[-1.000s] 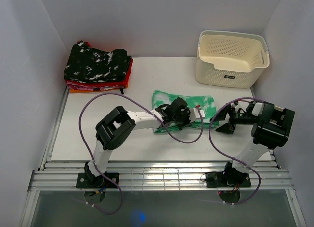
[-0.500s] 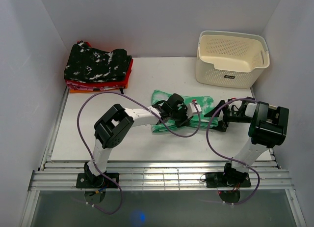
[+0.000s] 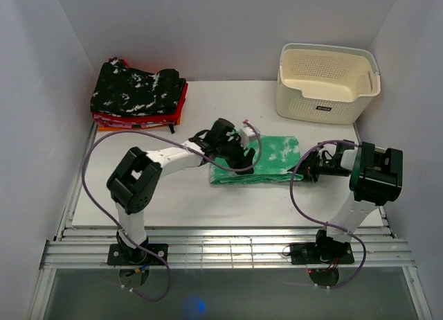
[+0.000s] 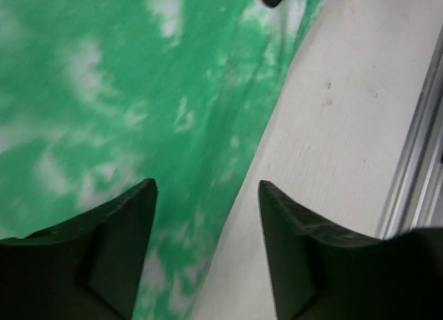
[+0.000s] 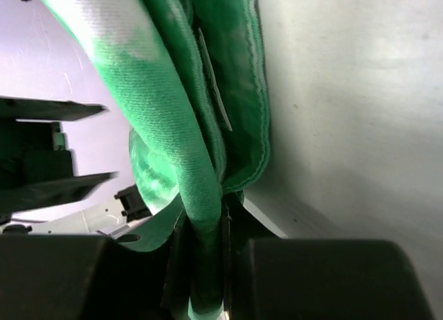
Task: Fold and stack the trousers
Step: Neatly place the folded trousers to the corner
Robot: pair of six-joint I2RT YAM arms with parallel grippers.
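Note:
The trousers (image 3: pixel 266 161), bright green with white blotches, lie folded in a flat rectangle at mid-table. My left gripper (image 3: pixel 234 159) hovers over their left end, open. In the left wrist view its two dark fingertips (image 4: pixel 138 202) stand wide apart above the cloth's edge (image 4: pixel 138 91) and the white table (image 4: pixel 346 126), with nothing between them. My right gripper (image 3: pixel 309 169) is at the trousers' right edge. In the right wrist view its jaws (image 5: pixel 204 226) are shut on a thick roll of the green cloth (image 5: pixel 173 105).
A cream perforated basket (image 3: pixel 327 81) stands at the back right. A stack of folded clothes (image 3: pixel 138 91), black speckled on top of red and orange, sits at the back left. White walls close in both sides; a metal rail (image 3: pixel 221 247) runs along the near edge.
My left gripper let go, opened and drew left across the trousers. My right gripper moved in to the right edge and shut on the cloth. The fold now lies flatter.

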